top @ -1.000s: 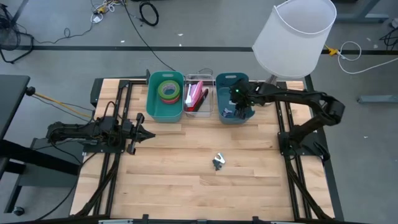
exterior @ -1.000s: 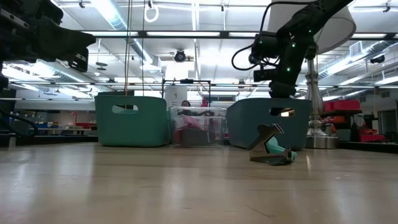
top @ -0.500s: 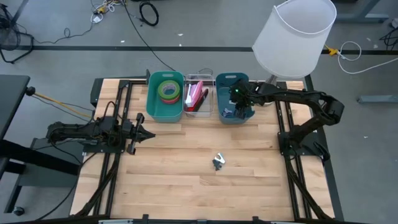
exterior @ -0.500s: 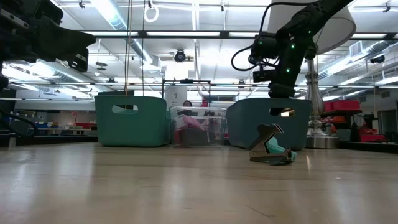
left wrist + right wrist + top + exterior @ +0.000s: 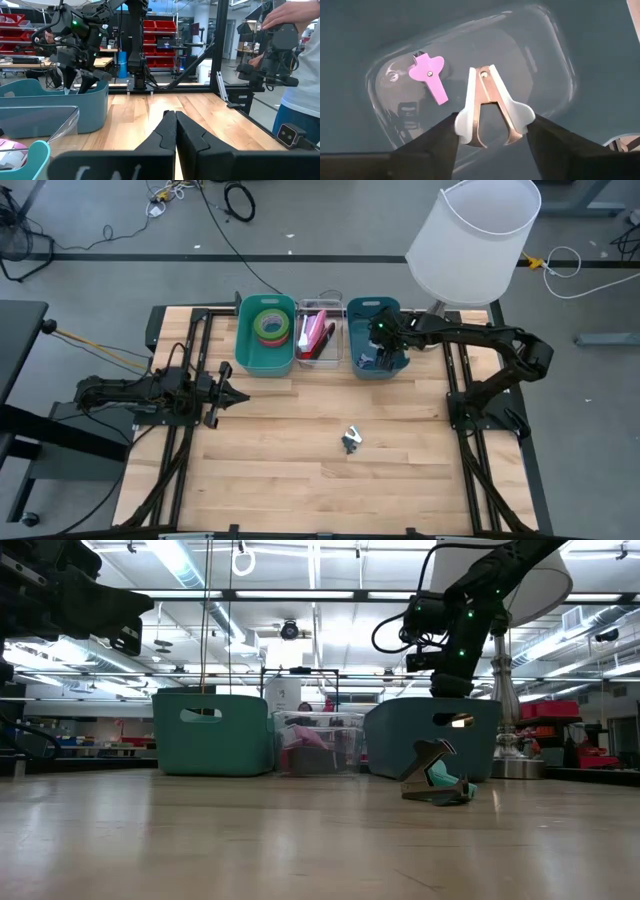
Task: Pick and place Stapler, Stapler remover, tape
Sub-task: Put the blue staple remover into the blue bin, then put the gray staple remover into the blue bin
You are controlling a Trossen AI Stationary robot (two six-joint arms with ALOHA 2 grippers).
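My right gripper point(image 5: 494, 131) reaches down into the blue bin point(image 5: 362, 307) at the far side, opening around a white staple remover point(image 5: 492, 107). A pink staple remover point(image 5: 431, 75) lies on the bin's floor below. A grey and teal staple remover point(image 5: 351, 439) rests on the table's middle, also in the low view point(image 5: 437, 783). Tape rolls point(image 5: 270, 326) sit in the teal bin, and a pink stapler point(image 5: 316, 337) lies in the clear bin. My left gripper point(image 5: 175, 125) waits shut at the table's left, pointing level. My right gripper has the white staple remover between its two fingers, one on each side wing point(image 5: 462, 125) near the jaw end. The fingers come from above, slanting down into the bin. The remover hangs clear of the bin floor, its hinge end point(image 5: 482, 75) pointing away from me.
The three bins stand in a row at the far edge: teal point(image 5: 246, 355), clear point(image 5: 322, 361), blue. A white lamp shade point(image 5: 475, 240) rises at the far right. A person point(image 5: 300, 60) stands beyond the table's right side in the left wrist view.
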